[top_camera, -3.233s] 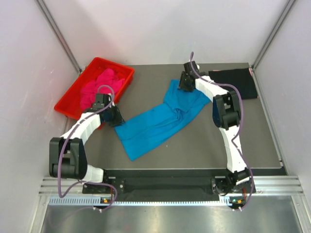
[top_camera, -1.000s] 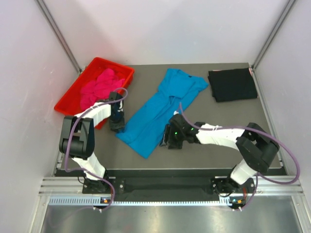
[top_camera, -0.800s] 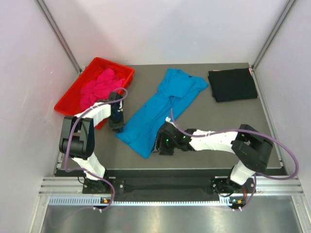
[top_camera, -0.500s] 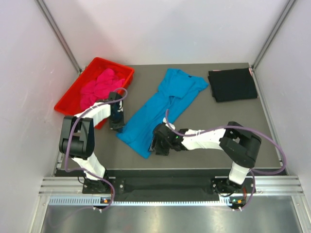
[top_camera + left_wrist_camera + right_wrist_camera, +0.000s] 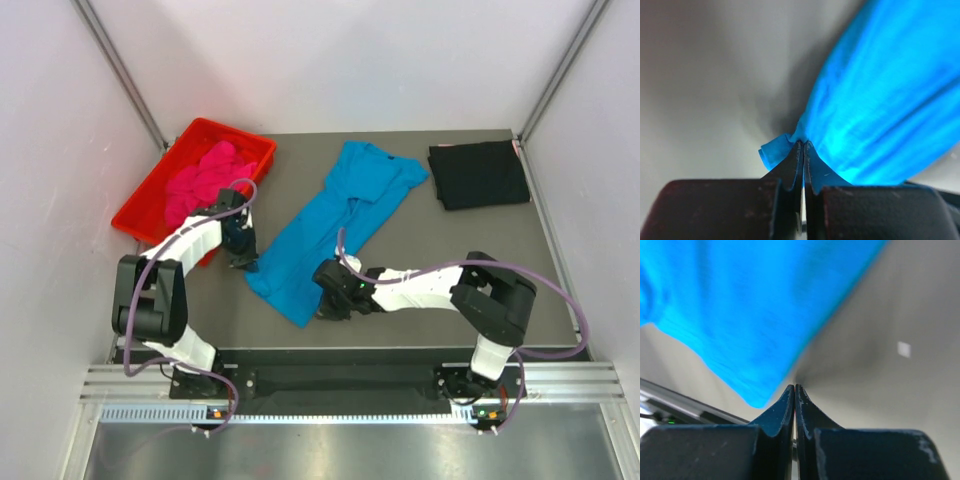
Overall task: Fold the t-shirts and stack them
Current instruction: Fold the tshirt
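The turquoise t-shirt (image 5: 330, 225) lies diagonally on the table (image 5: 500, 240). The left gripper (image 5: 803, 145) pinches its hem corner. The right gripper (image 5: 795, 387) is clamped shut beside the hem, seemingly empty, so I'd regrasp before lifting.

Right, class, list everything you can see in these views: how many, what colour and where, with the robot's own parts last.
turquoise t-shirt: one, bright blue, spread diagonally mid-table.
black t-shirt: one, black, folded, far right corner.
pink t-shirt: one, magenta, bunched in the tray.
tray: one, red, far left.
table: one, grey.
left fingers: two, black, shut on the turquoise t-shirt's near left corner.
right fingers: two, black, shut at its near edge; grip unclear.
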Robot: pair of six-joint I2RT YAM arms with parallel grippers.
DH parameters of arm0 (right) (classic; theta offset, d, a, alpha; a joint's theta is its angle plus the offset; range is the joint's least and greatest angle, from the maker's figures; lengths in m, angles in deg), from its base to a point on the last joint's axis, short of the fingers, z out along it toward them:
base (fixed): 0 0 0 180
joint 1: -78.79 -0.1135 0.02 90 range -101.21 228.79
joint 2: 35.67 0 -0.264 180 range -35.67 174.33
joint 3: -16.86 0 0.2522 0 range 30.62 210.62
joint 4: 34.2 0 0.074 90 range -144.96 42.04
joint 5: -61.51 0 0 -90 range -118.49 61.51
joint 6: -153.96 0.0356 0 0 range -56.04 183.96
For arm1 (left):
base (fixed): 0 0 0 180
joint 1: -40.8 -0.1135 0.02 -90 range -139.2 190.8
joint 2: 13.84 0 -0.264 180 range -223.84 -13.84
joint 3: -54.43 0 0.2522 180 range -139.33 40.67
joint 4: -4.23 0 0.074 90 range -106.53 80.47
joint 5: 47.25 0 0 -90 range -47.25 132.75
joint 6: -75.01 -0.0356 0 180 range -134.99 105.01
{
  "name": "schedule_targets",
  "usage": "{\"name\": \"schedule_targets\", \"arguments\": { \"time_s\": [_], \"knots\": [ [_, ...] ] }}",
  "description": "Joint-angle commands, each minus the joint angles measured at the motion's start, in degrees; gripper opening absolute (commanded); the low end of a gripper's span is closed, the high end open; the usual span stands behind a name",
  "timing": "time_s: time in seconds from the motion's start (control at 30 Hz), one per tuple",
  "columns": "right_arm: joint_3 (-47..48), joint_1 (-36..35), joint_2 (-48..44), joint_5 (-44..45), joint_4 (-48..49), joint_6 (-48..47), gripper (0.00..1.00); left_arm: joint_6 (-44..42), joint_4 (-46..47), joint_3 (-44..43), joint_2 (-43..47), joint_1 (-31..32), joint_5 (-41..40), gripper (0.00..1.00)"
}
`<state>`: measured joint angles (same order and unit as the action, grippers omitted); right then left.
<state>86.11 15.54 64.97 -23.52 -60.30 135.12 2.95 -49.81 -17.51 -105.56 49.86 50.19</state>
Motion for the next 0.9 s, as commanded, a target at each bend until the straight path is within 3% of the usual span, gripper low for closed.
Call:
{"name": "schedule_targets", "arguments": {
  "time_s": [0.0,0.17,0.27,0.43,0.87],
  "knots": [
    [-2.74,-0.48,-6.49,2.50,-2.25,-2.77,0.00,2.37,-0.78,1.74,5.39,1.04,6.17,0.00],
    [-4.60,-0.83,-10.46,3.64,-2.16,-2.52,0.01,1.93,-3.05,1.49,6.03,1.40,0.50,0.00],
    [-1.62,-1.53,-7.93,4.43,-5.31,2.05,0.33,2.19,-2.97,0.17,5.68,1.40,-6.87,0.02],
    [1.47,-2.94,-3.97,3.20,-7.09,11.26,0.35,2.54,-2.45,-0.36,2.52,0.87,-13.15,0.06],
    [2.61,-4.96,-0.62,4.26,-4.10,14.27,0.35,2.90,0.02,-0.63,-3.99,0.61,-10.60,0.03]
  ]
}}
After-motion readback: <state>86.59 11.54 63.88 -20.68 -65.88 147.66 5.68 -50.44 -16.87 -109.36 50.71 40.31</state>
